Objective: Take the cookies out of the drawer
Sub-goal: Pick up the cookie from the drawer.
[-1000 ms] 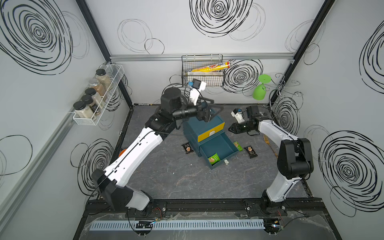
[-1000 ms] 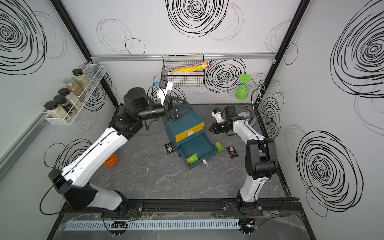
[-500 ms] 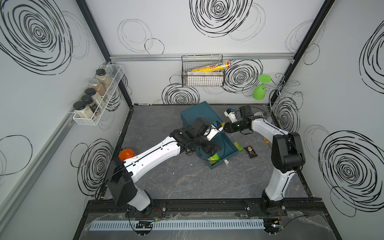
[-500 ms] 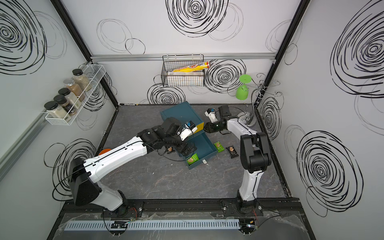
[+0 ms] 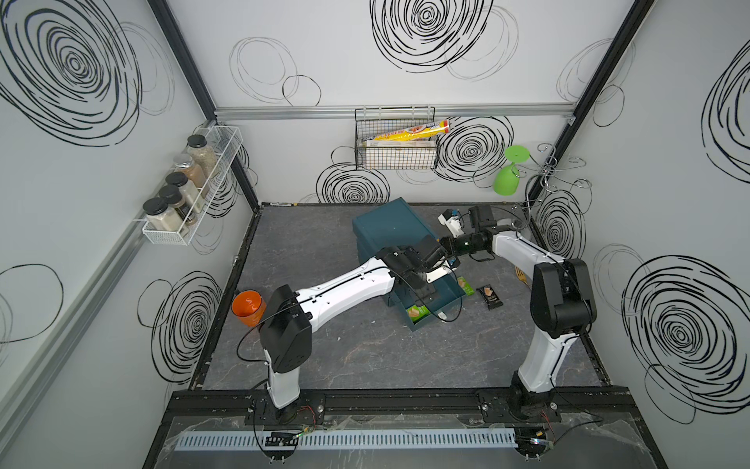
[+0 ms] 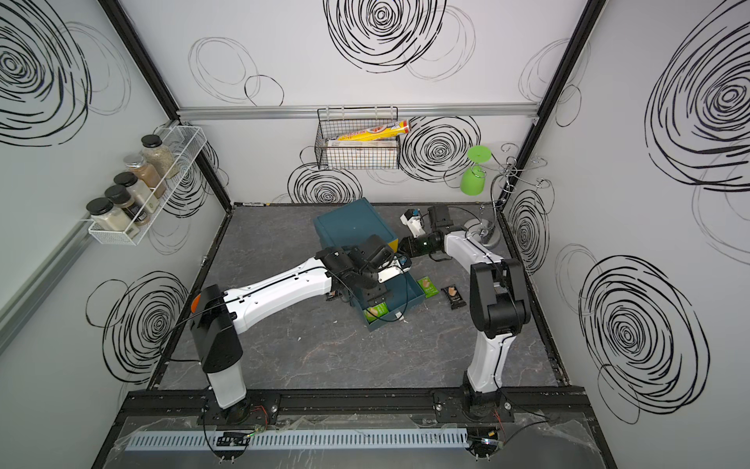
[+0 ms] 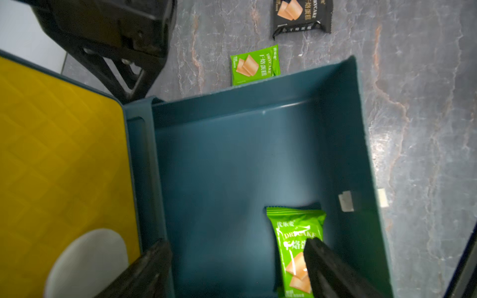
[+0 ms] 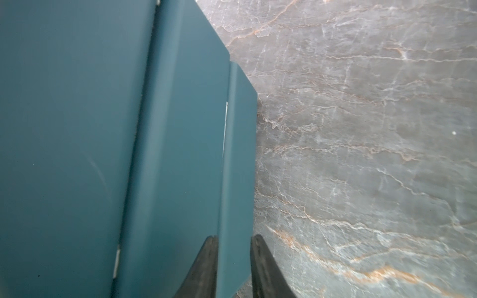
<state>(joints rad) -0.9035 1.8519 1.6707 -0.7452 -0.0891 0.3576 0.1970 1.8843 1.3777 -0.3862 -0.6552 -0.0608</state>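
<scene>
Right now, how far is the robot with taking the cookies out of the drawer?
Done: one green packet and one black packet lie on the table beside the drawer. In hand: the left gripper, open, hangs over the remaining green packet in the drawer; the right gripper is part open beside the cabinet, holding nothing. Left: lift that packet out.

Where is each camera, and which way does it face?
Top views: high overhead, looking down and forward at the table; both arms show.
Left wrist: above the drawer, looking in; open left end effector shows.
Right wrist: beside the cabinet, along its wall; right end effector shows.
Shared: top and left wrist views show the drawer's green packet.
</scene>
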